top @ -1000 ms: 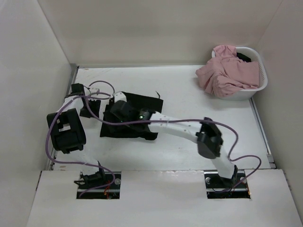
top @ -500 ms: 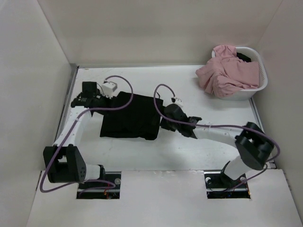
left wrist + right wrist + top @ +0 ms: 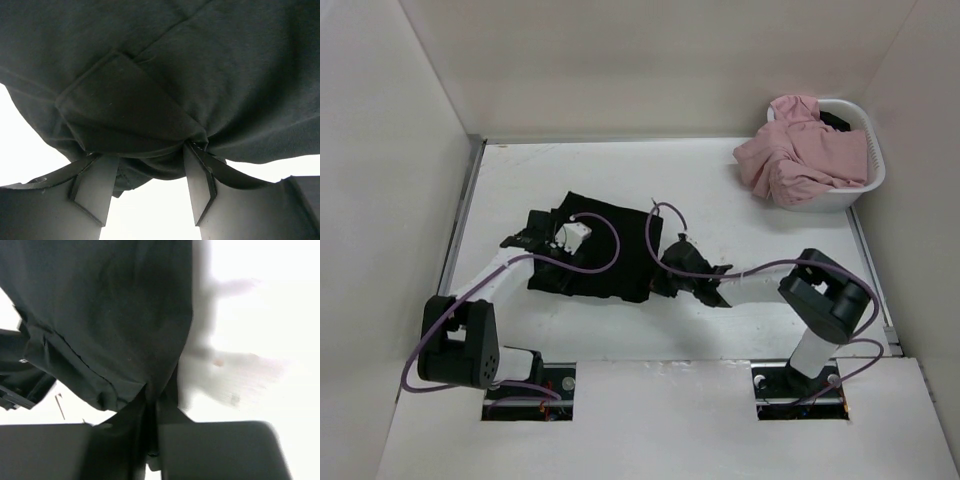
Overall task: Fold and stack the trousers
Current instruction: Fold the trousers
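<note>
Black trousers (image 3: 605,250) lie in a folded heap left of the table's middle, and they fill the top of the left wrist view (image 3: 175,75). My left gripper (image 3: 535,237) is at their left edge. It is open (image 3: 145,150), its fingers (image 3: 95,180) apart with a sagging fold of the cloth draped across the tips. My right gripper (image 3: 665,268) is at the right edge of the trousers. In the right wrist view it is shut (image 3: 150,402), pinching the hem of the black cloth (image 3: 100,315).
A white basket (image 3: 873,185) stands at the back right corner with pink clothes (image 3: 800,155) spilling over its rim. Walls close in the table on the left, back and right. Purple cables loop over both arms.
The right gripper, open earlier, has shut on the trousers' right edge. The left arm has swung right from beside the trousers onto their left edge.
</note>
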{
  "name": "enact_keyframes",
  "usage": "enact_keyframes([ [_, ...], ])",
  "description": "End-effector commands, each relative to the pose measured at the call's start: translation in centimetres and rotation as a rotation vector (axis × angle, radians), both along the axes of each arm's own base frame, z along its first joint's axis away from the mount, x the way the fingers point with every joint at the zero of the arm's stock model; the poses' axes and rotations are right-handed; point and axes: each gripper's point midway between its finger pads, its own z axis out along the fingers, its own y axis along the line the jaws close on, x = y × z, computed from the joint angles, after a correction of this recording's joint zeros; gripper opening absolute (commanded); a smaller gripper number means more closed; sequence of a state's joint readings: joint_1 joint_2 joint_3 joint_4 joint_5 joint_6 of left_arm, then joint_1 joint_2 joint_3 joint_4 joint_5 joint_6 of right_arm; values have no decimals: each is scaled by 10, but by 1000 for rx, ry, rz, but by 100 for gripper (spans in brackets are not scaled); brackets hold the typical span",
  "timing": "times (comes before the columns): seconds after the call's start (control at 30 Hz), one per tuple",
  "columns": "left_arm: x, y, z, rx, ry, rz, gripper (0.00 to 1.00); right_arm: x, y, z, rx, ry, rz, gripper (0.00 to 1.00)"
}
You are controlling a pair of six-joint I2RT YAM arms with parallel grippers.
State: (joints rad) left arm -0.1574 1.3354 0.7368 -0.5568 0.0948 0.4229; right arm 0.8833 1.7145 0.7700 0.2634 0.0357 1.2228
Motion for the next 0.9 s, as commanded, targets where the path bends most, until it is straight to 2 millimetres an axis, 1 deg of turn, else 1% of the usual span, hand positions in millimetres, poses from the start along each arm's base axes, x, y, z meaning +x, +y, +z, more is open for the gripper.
enact_keyframes([
  [0.0, 15, -9, 12, 4, -86, -33, 52, 8, -16, 14, 79, -16, -50, 0],
  [0.1, 18, -29, 28, -54, -111, -70, 53, 16, -40, 18, 62, -48, -37, 0],
  [0.2, 20, -48, 56, -127, -143, -88, 54, 21, -63, 25, 48, -74, 1, 0],
  [0.27, 19, -59, 78, -181, -161, -102, 55, 22, -83, 25, 29, -63, 48, 0],
  [0.33, 19, -65, 98, -225, -179, -108, 56, 22, -103, 21, 3, -30, 97, 1],
  [0.4, 21, -64, 114, -245, -201, -99, 57, 21, -126, 17, -43, 8, 123, 1],
  [0.5, 25, -57, 118, -235, -215, -85, 57, 15, -157, 9, -126, 57, 136, 4],
  [0.6, 27, -49, 112, -226, -207, -54, 57, 11, -176, 6, -176, 55, 117, 10],
  [0.63, 27, -47, 109, -224, -200, -43, 57, 11, -180, 7, -181, 47, 107, 20],
  [0.7, 27, -42, 106, -221, -192, -23, 56, 13, -190, 14, -185, 16, 79, 54],
  [0.73, 27, -40, 107, -221, -195, -15, 56, 16, -195, 23, -184, -17, 66, 100],
  [0.8, 28, -34, 112, -224, -214, 9, 56, 20, -201, 48, -185, -95, 43, 100],
  [0.87, 31, -26, 125, -228, -250, 35, 57, 23, -212, 88, -209, -205, 11, 100],
])
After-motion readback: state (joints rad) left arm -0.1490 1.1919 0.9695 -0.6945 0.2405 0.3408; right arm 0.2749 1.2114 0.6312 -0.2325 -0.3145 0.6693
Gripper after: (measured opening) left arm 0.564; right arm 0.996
